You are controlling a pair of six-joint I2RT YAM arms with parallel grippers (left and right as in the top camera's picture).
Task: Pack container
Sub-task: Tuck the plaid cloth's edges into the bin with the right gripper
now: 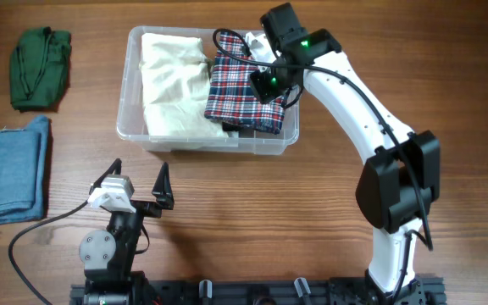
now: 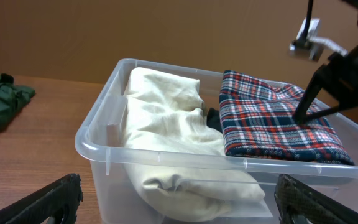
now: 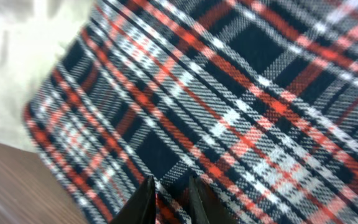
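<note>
**Watch the plaid cloth when the right claw leaves it**

Start at the left. The green cloth [image 1: 41, 68] and the folded denim [image 1: 7, 169] lie on the table [image 1: 329, 212], well apart from the container [image 1: 134, 127]. If they are meant to go in, you have little room. The cream cloth [image 1: 172, 80] fills the left half, and more layers would likely mound above the rim and spill.

Your left gripper [image 1: 136, 180] hangs with its fingers spread wide and empty, just in front of the container's near wall. A forward move from there could shove the light bin across the wood.

The main risk is further right. The plaid cloth [image 1: 244, 93] rides high in the right half, over something dark, with its near edge close to the rim. The right gripper [image 3: 166, 199] has its tips close together and down on that cloth. The wrist view is too tight to tell whether a fold is nipped between them. If one is, lifting away would probably drag the cloth open or pull it over the wall.

The container sits at the far middle of the table with its mouth facing up. Its long axis runs left to right, roughly along the table's front edge.
</note>
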